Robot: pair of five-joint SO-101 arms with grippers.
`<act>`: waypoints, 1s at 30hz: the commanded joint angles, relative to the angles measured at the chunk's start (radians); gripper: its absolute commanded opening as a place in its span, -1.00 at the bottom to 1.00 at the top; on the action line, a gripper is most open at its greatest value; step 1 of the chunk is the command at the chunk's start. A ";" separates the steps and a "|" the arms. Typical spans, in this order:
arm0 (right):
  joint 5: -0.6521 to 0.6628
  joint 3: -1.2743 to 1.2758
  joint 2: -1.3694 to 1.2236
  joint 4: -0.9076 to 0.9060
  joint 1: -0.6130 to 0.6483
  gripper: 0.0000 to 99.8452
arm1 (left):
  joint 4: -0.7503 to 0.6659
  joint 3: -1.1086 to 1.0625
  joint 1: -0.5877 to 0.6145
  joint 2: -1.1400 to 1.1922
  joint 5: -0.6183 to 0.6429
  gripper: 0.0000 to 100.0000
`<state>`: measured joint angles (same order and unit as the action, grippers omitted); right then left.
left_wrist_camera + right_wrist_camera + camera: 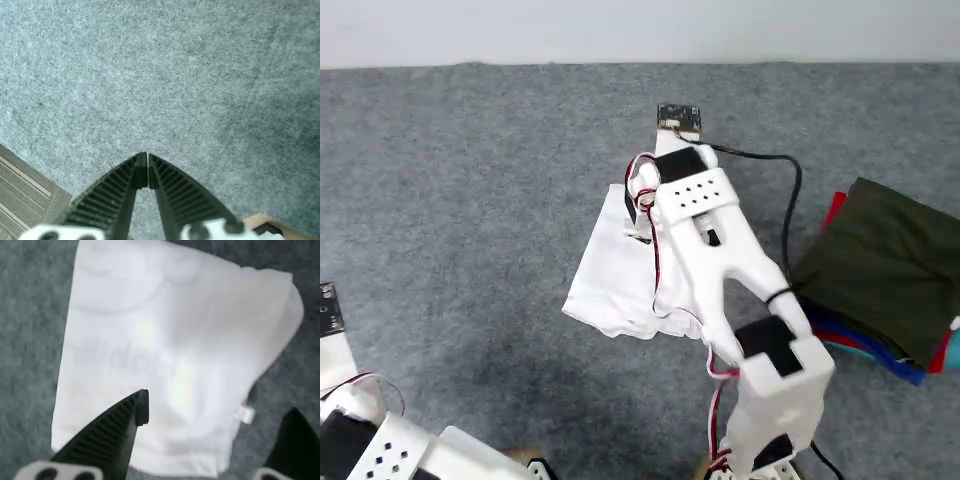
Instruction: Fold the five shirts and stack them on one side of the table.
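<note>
Black ribbed fingers [132,422] of the right gripper [218,410] hang spread wide just above the white shirt [175,340], one tip over the cloth and the other past its rumpled corner, pinching nothing. From where I stand the shirt lies directly beneath that gripper on the grey table [470,180], already narrowed to a rough rectangle, with one end bunched and curling up. I'd judge the step in hand to be finishing this last fold or taking the shirt up for the pile. To do it well, the gripper should come straight down over a doubled edge so both layers land between the jaws, close firmly, then lift only enough to drag or flip the cloth without letting the loose corner unroll. The lumpy end wants flattening first, or the pile will sit crooked. Off to the outer side of the right gripper, well apart from the white shirt, waits the stack [880,260]: a dark olive shirt [890,240] on top, a red one, a blue one and a teal one peeking out beneath. That makes four folded shirts I can count for certain. One white shirt lies loose. Two arms, two grippers. The left gripper [148,170] sits far from all the cloth, pressed together over bare table near its edge.
</note>
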<state>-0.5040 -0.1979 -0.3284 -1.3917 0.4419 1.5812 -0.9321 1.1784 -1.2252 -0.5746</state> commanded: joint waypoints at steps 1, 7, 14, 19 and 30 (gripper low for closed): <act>-0.049 -0.009 -0.076 0.077 -0.012 -0.16 | -0.020 0.010 -0.002 -0.006 0.008 -0.97; -0.112 -0.011 -0.194 0.134 -0.036 -0.16 | -0.020 0.010 -0.002 -0.006 -0.002 -0.97; -0.129 -0.014 -0.338 0.174 -0.050 -0.26 | -0.020 0.010 -0.002 -0.006 -0.077 -0.97; -0.123 -0.080 -0.366 0.116 -0.050 -0.84 | -0.020 0.005 -0.002 -0.006 -0.077 -0.97; 0.135 -0.089 -0.208 0.031 -0.082 -0.98 | -0.020 0.005 -0.002 -0.006 -0.077 -0.97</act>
<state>-0.4212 -0.2670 -0.6260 -1.3088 0.3698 1.5812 -0.9321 1.1784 -1.2252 -0.6375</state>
